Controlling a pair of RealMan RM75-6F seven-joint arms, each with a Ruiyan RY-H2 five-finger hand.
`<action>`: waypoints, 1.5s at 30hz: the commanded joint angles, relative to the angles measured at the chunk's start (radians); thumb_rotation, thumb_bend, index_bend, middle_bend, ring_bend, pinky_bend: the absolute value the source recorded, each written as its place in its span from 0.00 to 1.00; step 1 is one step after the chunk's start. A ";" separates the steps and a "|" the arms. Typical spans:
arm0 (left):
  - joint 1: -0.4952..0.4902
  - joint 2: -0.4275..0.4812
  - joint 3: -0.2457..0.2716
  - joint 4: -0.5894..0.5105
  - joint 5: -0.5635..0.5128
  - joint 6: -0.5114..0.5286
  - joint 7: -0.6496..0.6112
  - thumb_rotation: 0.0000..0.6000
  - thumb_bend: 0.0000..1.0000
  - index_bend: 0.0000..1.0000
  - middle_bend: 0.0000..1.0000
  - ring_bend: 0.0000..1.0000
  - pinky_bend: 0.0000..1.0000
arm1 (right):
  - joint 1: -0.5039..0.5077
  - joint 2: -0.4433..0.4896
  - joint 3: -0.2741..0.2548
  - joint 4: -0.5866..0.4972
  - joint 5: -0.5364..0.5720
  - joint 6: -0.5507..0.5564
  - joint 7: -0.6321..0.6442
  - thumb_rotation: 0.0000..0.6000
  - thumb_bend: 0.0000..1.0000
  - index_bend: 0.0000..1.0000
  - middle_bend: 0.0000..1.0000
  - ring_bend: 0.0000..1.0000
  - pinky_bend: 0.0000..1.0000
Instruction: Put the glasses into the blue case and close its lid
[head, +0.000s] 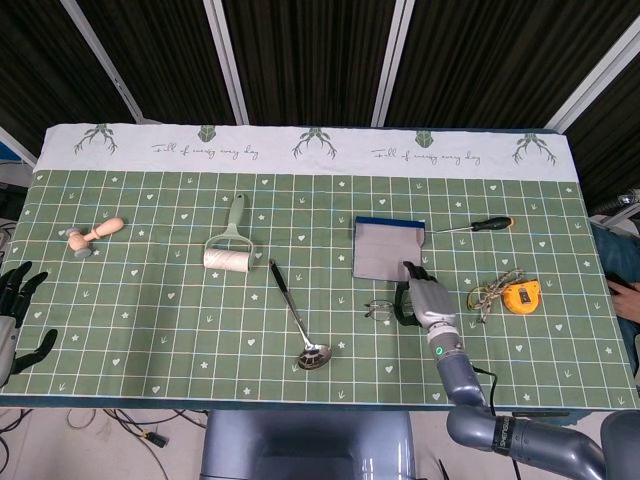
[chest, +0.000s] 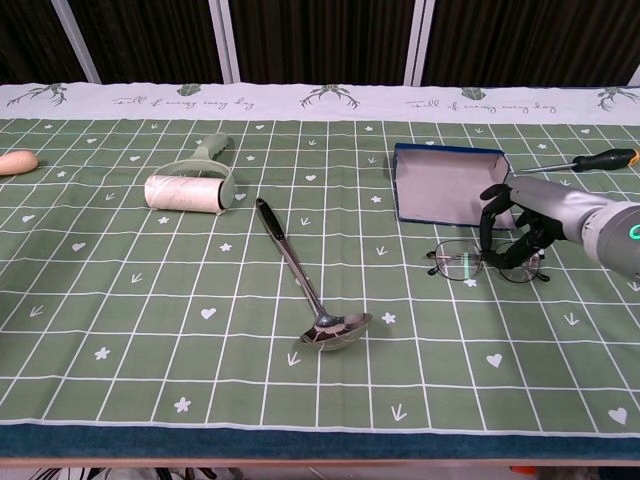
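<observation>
The blue case (head: 388, 250) (chest: 445, 185) lies open right of the table's middle, its pale grey inside showing. Just in front of it, the thin-rimmed glasses (head: 380, 309) (chest: 462, 263) rest on the green cloth. My right hand (head: 425, 297) (chest: 515, 225) hangs over their right lens, with thumb and fingers drawn together at the bridge of the frame and close against the case's near right corner. My left hand (head: 15, 310) sits at the table's near left edge with its fingers spread, holding nothing.
A ladle (head: 295, 318) (chest: 305, 285) and a lint roller (head: 228, 255) (chest: 190, 190) lie left of the case. A screwdriver (head: 478, 225) (chest: 600, 158), a yellow tape measure (head: 520, 296) and a cord (head: 490, 290) are to its right. A wooden piece (head: 95, 236) lies far left.
</observation>
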 joint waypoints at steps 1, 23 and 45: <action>0.000 0.000 0.000 0.000 0.000 0.000 0.001 1.00 0.32 0.10 0.00 0.00 0.00 | 0.001 0.001 -0.001 -0.002 -0.001 0.000 0.000 1.00 0.51 0.62 0.09 0.08 0.19; 0.001 0.001 -0.001 -0.004 -0.003 -0.001 0.002 1.00 0.32 0.10 0.00 0.00 0.00 | 0.096 0.082 0.102 0.028 -0.017 -0.042 -0.019 1.00 0.52 0.64 0.09 0.08 0.19; 0.001 0.000 -0.007 -0.010 -0.015 -0.003 0.015 1.00 0.32 0.10 0.00 0.00 0.00 | 0.290 -0.083 0.143 0.520 0.058 -0.292 0.036 1.00 0.52 0.64 0.09 0.08 0.19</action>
